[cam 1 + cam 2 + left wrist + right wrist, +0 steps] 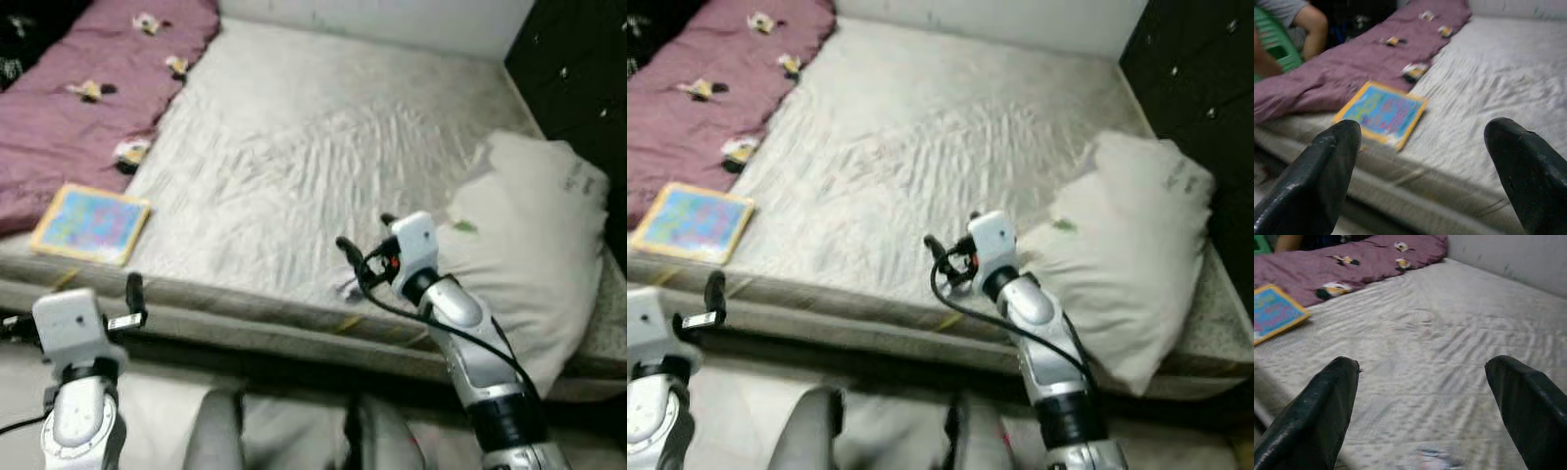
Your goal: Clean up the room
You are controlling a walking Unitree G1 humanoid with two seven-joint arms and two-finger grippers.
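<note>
- The right gripper is held well above the near edge of the mattress, its 2 black fingers spread wide with nothing between them
- Just ahead of it on the sheet lies a small pale scrap, too blurred to name; if that is the target, the fingers should come down on either side of it and pinch the scrap alone, not the wrinkled sheet
- The left gripper is held in front of the bed's near edge, fingers also wide apart and empty, facing a colourful book with a yellow border
- The book lies flat near the mattress edge, just beside the purple blanket; being thin and flat, I judge it is best taken by its near edge
- A white pillow sits at the right of the bed, next to a dark cabinet
- The blanket is bunched along the left, with a few small printed figures on it
- A pale wall runs behind the bed
- In the left wrist view a person's bare leg shows beyond the blanket beside something green, so reaches that way want care
</note>
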